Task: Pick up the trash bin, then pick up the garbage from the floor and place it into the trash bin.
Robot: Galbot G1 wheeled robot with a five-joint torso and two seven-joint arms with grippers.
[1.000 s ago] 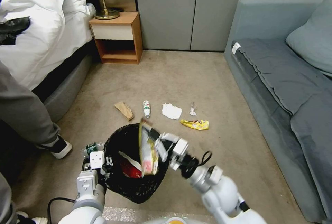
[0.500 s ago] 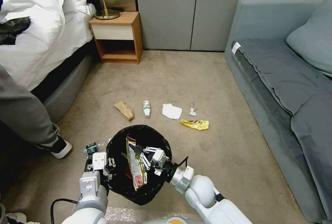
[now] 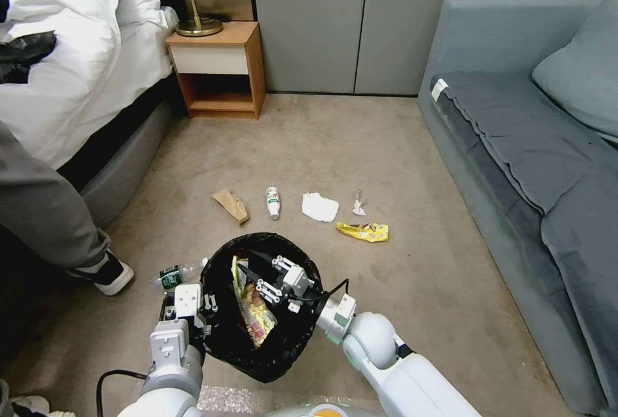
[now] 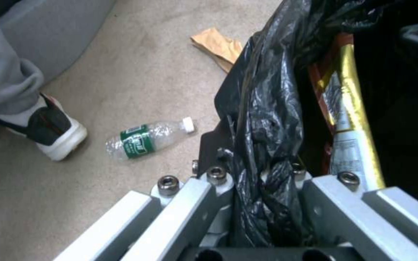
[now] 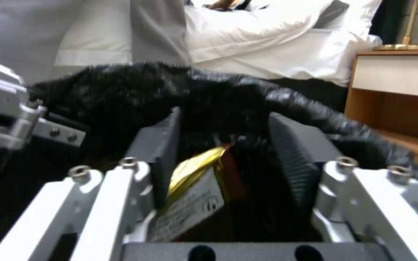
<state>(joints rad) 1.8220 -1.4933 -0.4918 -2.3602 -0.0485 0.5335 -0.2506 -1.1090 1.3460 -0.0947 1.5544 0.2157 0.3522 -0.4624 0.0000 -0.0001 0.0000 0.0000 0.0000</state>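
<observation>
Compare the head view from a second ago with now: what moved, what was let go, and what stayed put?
The right claw swung from above the rim down into the trash bin, carrying the snack wrapper; its fingers now stand apart and the wrapper lies inside, seemingly released. The left claw stayed clamped on the bin's bagged rim. The floor litter, including the yellow wrapper and tissue, is unchanged.

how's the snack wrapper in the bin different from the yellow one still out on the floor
The snack wrapper in the trash bin is long, foil-edged with red and yellow print, and stands on end; the yellow wrapper is shorter, crumpled and lies flat on the carpet. The first sits between the open fingers of the right gripper, inside the bin gripped by the left gripper; the second lies untouched. Both are snack packaging with yellow in them.
</observation>
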